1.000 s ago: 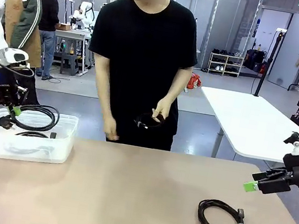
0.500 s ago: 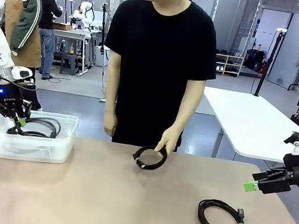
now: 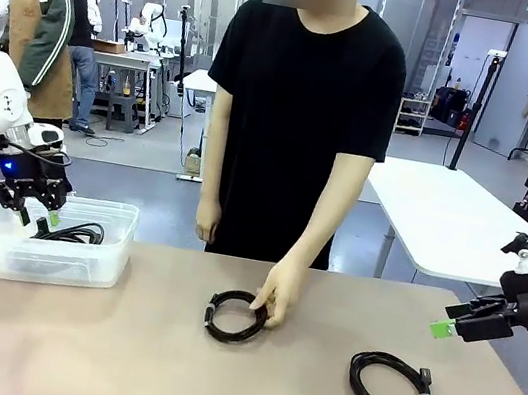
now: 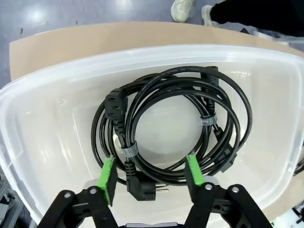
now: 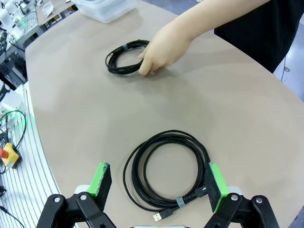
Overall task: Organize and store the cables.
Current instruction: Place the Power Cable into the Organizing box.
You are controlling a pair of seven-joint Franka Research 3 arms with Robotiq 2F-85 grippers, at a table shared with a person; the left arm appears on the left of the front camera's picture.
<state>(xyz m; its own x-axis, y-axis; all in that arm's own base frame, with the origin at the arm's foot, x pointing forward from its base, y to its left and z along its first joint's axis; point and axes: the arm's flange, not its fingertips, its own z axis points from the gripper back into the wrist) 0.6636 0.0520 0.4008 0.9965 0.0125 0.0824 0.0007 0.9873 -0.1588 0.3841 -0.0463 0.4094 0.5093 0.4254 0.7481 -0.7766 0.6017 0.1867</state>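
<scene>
- The left gripper (image 4: 151, 172) has its jaws apart with nothing between the green pads (image 4: 108, 173). It hangs well above the floor of a clear plastic tub (image 4: 142, 50).
- In the front view this gripper (image 3: 36, 207) sits over the tub's (image 3: 41, 260) middle.
- The tub holds two coils of black power cable (image 4: 121, 128), lying flat and free of the pads.
  - Together they form a loose oval, its long axis running from 9 to 3 o'clock in the left wrist view.
  - Two pale bands tie them.
  - One socket end lies at about 10 o'clock on the coils and points to 12.
  - One angled mains plug lies at 6 o'clock between the fingers, with its pins towards 3.
- The right gripper (image 5: 156, 167) also has its jaws wide apart and empty. It hovers above a third coil (image 5: 130, 175), which lies flat on the table (image 3: 116, 355).
  - This coil is nearly round and has one band at about 5 o'clock.
  - Its small flat plug sticks out at 6 o'clock and points towards 8.
- In the front view the right gripper (image 3: 445, 327) hangs at 1 o'clock from that coil (image 3: 357, 377).
- A fourth coil (image 3: 212, 313) lies flat near the table's middle, with its long axis roughly 9 to 3.
- The person's hand (image 3: 275, 296) rests on the fourth coil's 2 o'clock edge.
</scene>
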